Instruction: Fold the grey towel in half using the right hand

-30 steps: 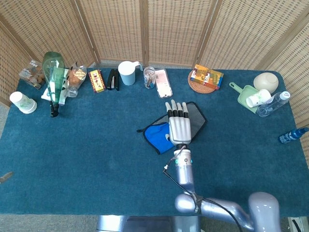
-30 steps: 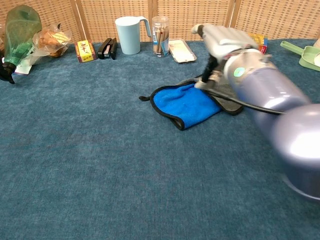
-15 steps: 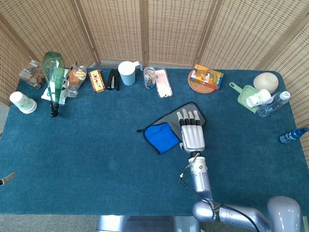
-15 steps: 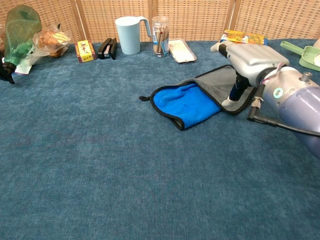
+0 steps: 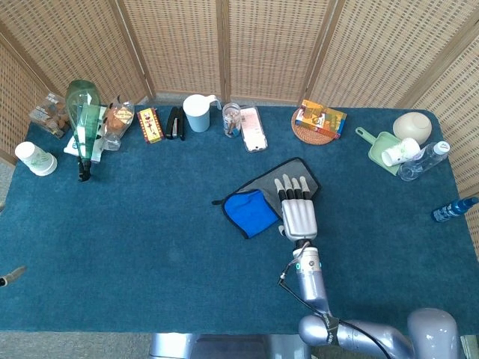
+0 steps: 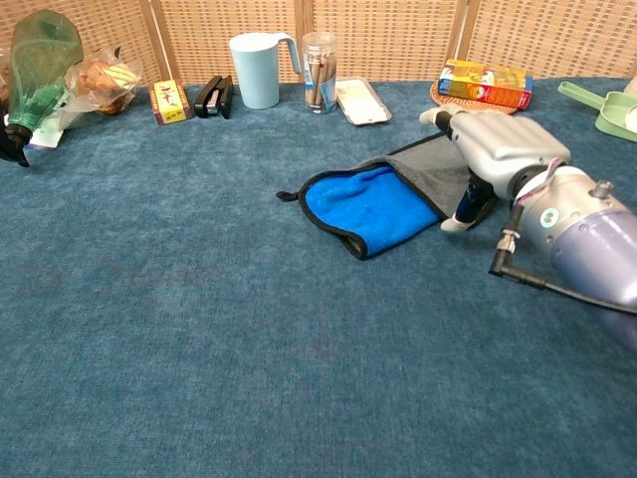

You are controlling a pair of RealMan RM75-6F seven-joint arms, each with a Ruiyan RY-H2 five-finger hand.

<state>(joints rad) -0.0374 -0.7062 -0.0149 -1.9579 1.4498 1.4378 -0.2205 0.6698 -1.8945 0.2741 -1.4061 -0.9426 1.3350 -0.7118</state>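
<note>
The towel lies partly folded in mid-table. Its blue underside (image 5: 251, 213) is turned up on the left and its grey face (image 5: 278, 178) lies to the right, also seen as the blue flap (image 6: 373, 207) and grey part (image 6: 433, 164) in the chest view. My right hand (image 5: 299, 211) lies flat, palm down, with its fingers stretched over the grey part's near right edge. In the chest view the right hand (image 6: 495, 149) hovers low there, its thumb pointing down beside the towel's edge. It holds nothing that I can see. Of my left hand only a fingertip shows, at the left edge.
Along the far edge stand a green bottle (image 5: 82, 112), a pale blue mug (image 5: 197, 112), a glass of sticks (image 5: 231, 120), a phone (image 5: 254, 129) and a box (image 5: 319, 120) on a woven coaster. At the right lie a green scoop (image 5: 382, 148) and plastic bottles (image 5: 423, 161).
My right hand has slid from the towel's middle to its right side and drawn back a little toward me. More grey cloth shows; the towel's fold looks unchanged.
</note>
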